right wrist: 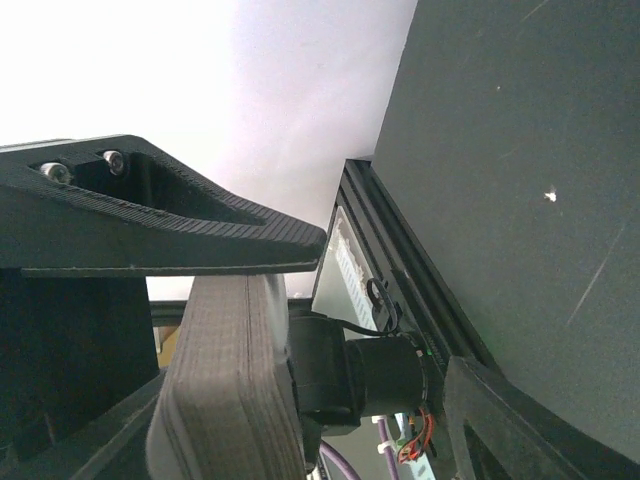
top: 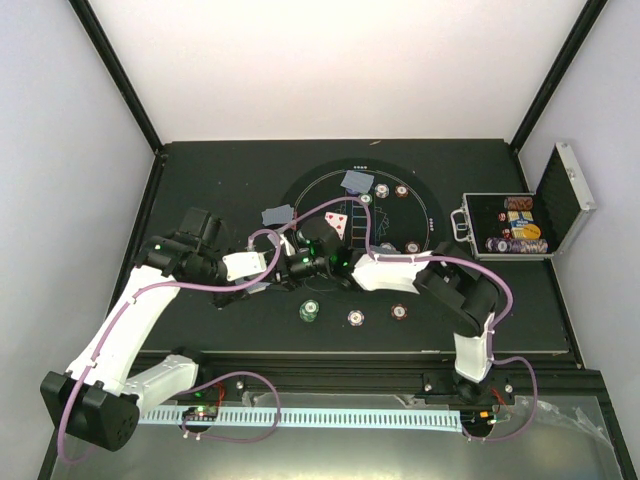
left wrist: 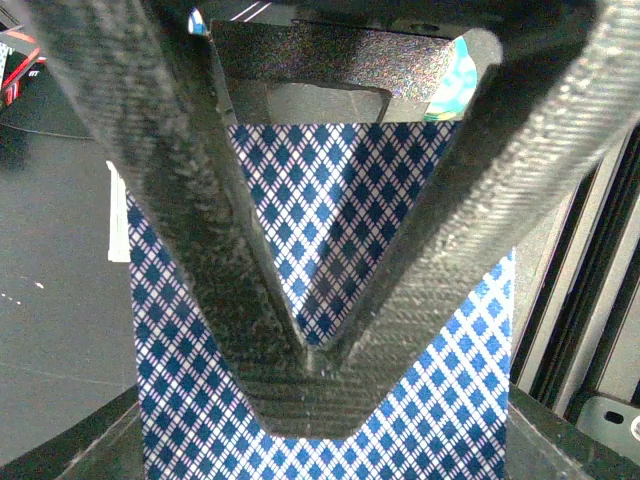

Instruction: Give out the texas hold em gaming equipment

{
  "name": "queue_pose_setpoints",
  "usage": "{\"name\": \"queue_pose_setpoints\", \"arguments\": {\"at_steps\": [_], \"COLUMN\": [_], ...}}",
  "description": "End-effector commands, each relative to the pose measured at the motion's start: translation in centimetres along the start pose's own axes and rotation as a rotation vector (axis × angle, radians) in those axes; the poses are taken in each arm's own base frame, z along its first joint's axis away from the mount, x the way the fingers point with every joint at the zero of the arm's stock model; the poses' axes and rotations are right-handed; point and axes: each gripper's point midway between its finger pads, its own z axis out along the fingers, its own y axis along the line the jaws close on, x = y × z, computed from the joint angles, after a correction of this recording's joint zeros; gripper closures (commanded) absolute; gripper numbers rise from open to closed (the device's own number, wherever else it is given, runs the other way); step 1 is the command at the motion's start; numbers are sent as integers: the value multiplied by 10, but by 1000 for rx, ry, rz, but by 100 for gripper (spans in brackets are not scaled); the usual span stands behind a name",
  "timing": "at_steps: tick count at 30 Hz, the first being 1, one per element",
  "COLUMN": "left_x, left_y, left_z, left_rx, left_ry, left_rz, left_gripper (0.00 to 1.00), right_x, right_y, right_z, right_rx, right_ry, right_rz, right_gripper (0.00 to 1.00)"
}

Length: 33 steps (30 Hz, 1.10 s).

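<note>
The left gripper [left wrist: 315,368] is holding a thick deck of playing cards [left wrist: 450,400] with a blue-and-white diamond back. In the left wrist view its two carbon-weave fingers [left wrist: 190,200] look like a V against the deck's face, but they are parted. From above, this gripper hangs just off the near-left rim of the round black mat [top: 425,215].

The right gripper [right wrist: 285,262] reaches in from the mat's near-right side and ends close to the left gripper. Its wrist view shows one dark finger lying over the layered edge of the deck. Its fingers are parted.

The rest of the gaming pieces lie spread about the mat:

- **Cards:** One grey-blue card [top: 356,181] rests at the mat's far rim, and a second grey-blue card [top: 277,214] lies at its left rim.
- **Face-up card:** A playing card with red hearts sits inside the mat, left of centre.
- **Chips on the mat:** A far white chip [top: 381,191] and a far brown-red chip [top: 401,190] lie side by side on the far part. An inner brown-red chip [top: 412,247] lies on the near-right part, with another chip just beside it.
- **Chips off the mat:** Toward the arms a green chip [top: 309,312], a near white chip [top: 356,317] and a near brown-red chip [top: 398,312] lie in a row, apart from one another.

A silver case [top: 565,205] stands open to the right of the mat — stacked chips inside it — on the black table [top: 200,180].
</note>
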Motion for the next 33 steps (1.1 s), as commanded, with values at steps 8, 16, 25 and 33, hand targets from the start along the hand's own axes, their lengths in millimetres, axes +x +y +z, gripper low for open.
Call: {"name": "queue_pose_setpoints", "arguments": {"at_steps": [8,16,25,33], "left_x": [-9,-9,-8,-8], "left_y": [1,1,1,1], "left_z": [-11,-10,-9,-10], "left_rx": [-5,-4,-4,-8], "left_ry": [-31,-32,-27,-26], "left_rz": [17,14,16,17], "left_gripper": [98,99,98,98], "right_x": [-6,-4,-9,-18], "right_y": [-22,-10,5,6], "right_z": [-27,-43,-62,-89], "right_rx": [36,32,40,87], "right_ry": [-33,-56,-86,-99], "right_rz": [21,-8,-51,-79], "right_gripper": [45,67,98,99]}}
